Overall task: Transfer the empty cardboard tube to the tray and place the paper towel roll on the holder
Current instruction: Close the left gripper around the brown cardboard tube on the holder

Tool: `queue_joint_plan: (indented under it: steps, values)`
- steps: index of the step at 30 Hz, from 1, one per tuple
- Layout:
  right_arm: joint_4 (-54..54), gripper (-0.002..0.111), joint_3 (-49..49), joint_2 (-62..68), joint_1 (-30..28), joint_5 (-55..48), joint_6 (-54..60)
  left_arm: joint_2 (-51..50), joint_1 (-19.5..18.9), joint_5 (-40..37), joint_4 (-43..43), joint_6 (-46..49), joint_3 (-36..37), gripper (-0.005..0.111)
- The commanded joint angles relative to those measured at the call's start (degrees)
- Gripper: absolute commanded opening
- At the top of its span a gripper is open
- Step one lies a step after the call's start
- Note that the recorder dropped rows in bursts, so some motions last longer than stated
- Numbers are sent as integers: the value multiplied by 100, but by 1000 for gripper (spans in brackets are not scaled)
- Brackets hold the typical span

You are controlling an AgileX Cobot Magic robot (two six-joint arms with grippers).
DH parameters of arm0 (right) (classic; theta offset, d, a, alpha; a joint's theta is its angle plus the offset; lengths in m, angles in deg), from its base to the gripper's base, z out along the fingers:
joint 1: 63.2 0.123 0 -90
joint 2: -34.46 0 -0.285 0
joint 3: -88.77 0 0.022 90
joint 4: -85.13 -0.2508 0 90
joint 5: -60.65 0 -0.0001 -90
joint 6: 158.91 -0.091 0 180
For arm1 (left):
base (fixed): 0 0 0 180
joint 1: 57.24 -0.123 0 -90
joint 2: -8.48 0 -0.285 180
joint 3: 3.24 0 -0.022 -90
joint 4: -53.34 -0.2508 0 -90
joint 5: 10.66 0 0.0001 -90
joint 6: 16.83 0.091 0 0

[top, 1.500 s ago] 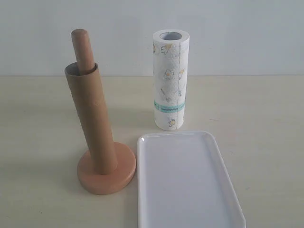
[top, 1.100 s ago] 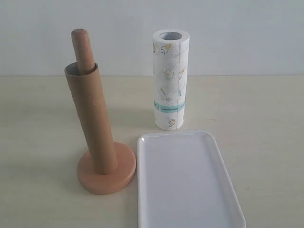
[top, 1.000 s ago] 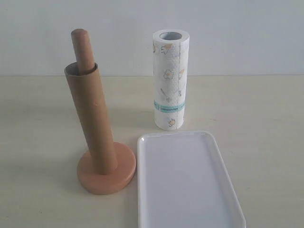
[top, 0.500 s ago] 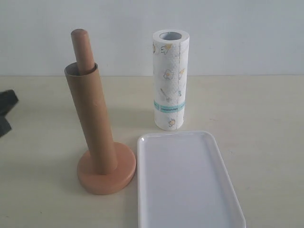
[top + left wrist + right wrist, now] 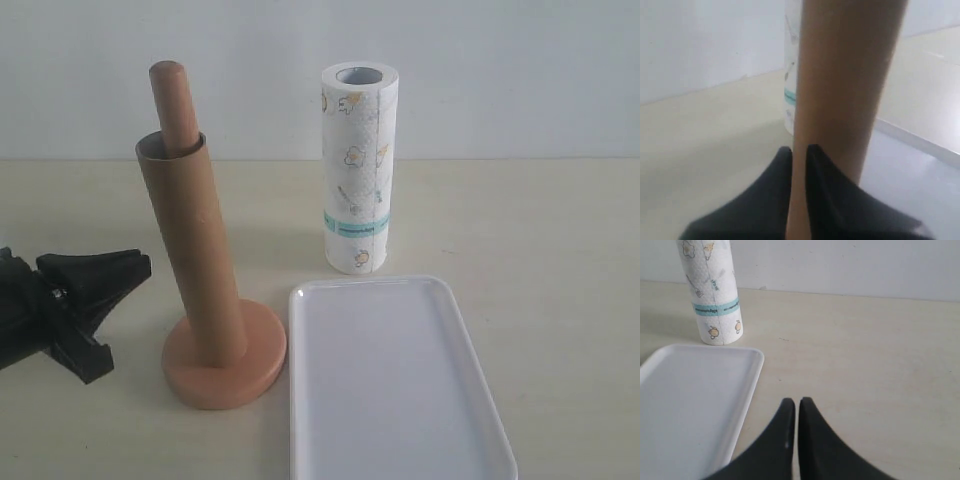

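Observation:
The empty cardboard tube [image 5: 195, 250] stands slightly tilted over the dowel of the wooden holder [image 5: 225, 370], whose rounded top [image 5: 168, 95] sticks out above it. The paper towel roll [image 5: 358, 170] stands upright behind the white tray [image 5: 390, 390]. My left gripper [image 5: 145, 264] is low at the left, its tips just beside the tube and clear of it. In the left wrist view the tube [image 5: 850, 75] fills the space ahead of the left gripper [image 5: 799, 148], whose jaws have only a narrow gap and hold nothing. My right gripper [image 5: 792, 401] is shut and empty above the table, beside the tray [image 5: 690, 390].
The holder's round base [image 5: 262, 350] nearly touches the tray's left rim [image 5: 294, 400]. The roll [image 5: 712, 295] stands close to the tray's far edge. A pale wall runs behind the beige table [image 5: 540, 250].
My left gripper has come in from the left edge and moved right to just beside the cardboard tube. Tube, holder, roll and tray have not moved.

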Motion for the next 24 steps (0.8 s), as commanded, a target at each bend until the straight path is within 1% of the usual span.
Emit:
queue_joint_plan:
  steps: [1, 4, 5, 7, 8, 11, 17, 21, 23, 24]
  values:
    - [-13, 3, -7, -23, -10, 24, 12, -73, -14, 175, -199, 182, -48, 35]
    - [-13, 3, -7, -23, -10, 24, 12, -73, -14, 175, -395, 182, -48, 74]
    - [-13, 3, -7, -23, -10, 24, 12, -73, -14, 175, -392, 121, -48, 89]
    - [-13, 3, -7, -23, -10, 24, 12, -73, -14, 175, -465, 72, -75, 107]
    - [-13, 3, -7, -23, -10, 24, 12, -73, -14, 175, -631, 49, -140, 110]
    - [-13, 3, -7, -23, -10, 24, 12, -73, 7, 175, -1027, -78, -378, 110]
    - [-13, 3, -7, -23, -10, 24, 12, -82, 208, 175, -853, -371, -819, 110]
    - [-13, 3, -7, -23, -10, 24, 12, -95, 446, 175, -853, -443, -1048, 109]
    - [-13, 3, -7, -23, -10, 24, 12, -95, 542, -35, -781, -443, -1141, 107]
    - [-13, 3, -7, -23, -10, 24, 12, -95, 575, -148, -768, -443, -1172, 103]
